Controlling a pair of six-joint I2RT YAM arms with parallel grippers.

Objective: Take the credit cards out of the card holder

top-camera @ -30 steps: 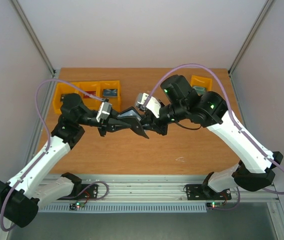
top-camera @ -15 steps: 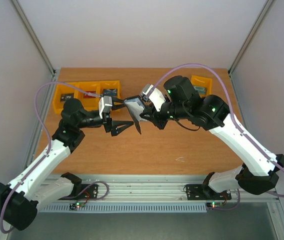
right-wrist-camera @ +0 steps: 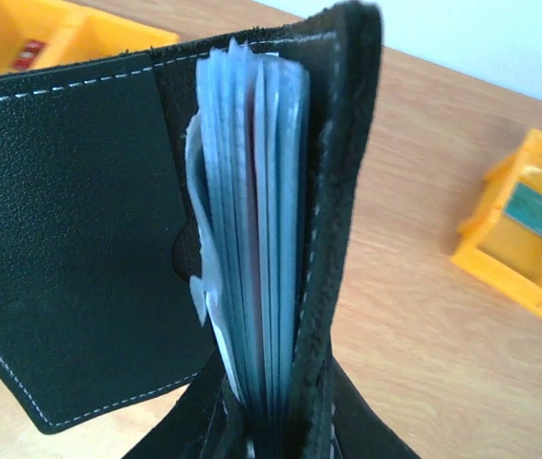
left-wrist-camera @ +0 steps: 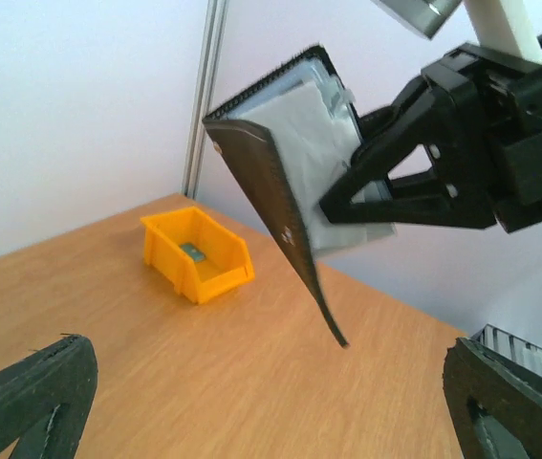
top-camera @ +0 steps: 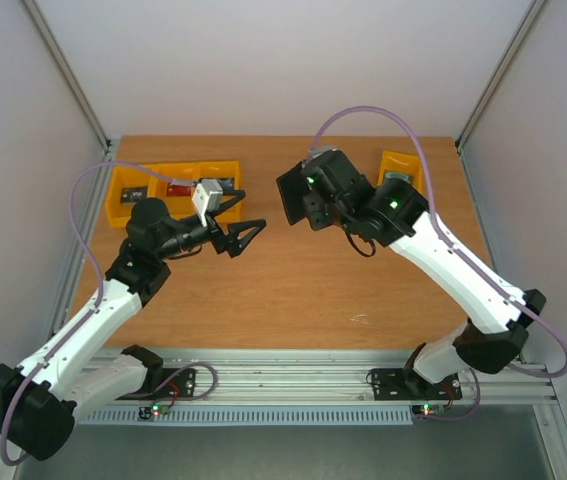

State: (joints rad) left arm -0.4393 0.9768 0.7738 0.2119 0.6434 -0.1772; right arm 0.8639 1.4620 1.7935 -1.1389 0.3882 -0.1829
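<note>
The card holder hangs in the air above the table's middle, black outside. My right gripper is shut on it. In the right wrist view the card holder stands on edge with my right gripper clamped on its lower part; one black flap swings out to the left. Grey-blue leaves fill it, with a faint reddish edge among them; I cannot tell the credit cards apart. My left gripper is open, left of the holder and apart from it. The left wrist view shows the card holder ahead of my empty left gripper.
A row of yellow bins stands at the back left of the wooden table, one holding a red item. A single yellow bin sits at the back right, also seen as the yellow bin and the yellow bin.
My left gripper has let go of the card holder, opened wide and drawn back to the left. My right gripper has moved the holder down and toward the back.
</note>
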